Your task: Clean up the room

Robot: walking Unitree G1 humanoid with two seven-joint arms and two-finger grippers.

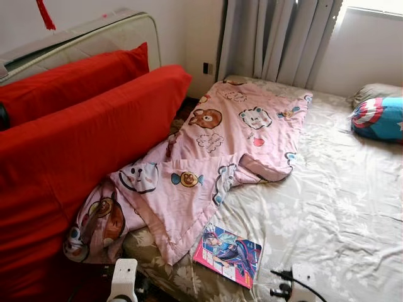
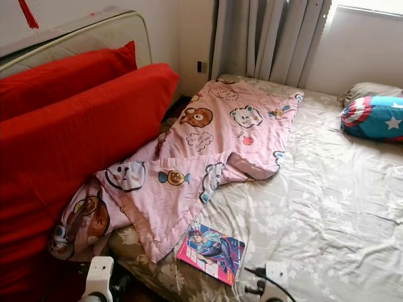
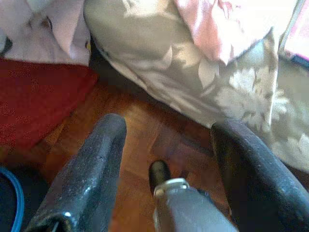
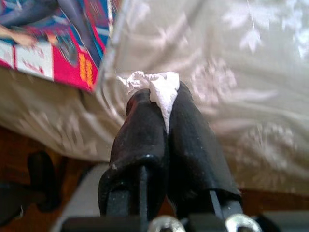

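Pink blanket (image 1: 220, 151): we see it crumpled over the bed's (image 1: 340, 207) left side, printed with cartoon animals, one corner hanging down beside the red cushions (image 1: 69, 138).
Book (image 1: 228, 253): a bright comic cover, flat on the grey floral sheet near the bed's front edge, just beside the blanket's tip.
Pillow (image 1: 378, 117): blue with a star shield, far right of the bed.
Right gripper (image 4: 161, 104): our fingers are pressed together on a white tissue (image 4: 157, 87), held at the bed's edge close to the book.
Left gripper (image 3: 169, 154): our fingers stand apart, holding nothing, above the wooden floor (image 3: 140, 125) by the bed's corner.
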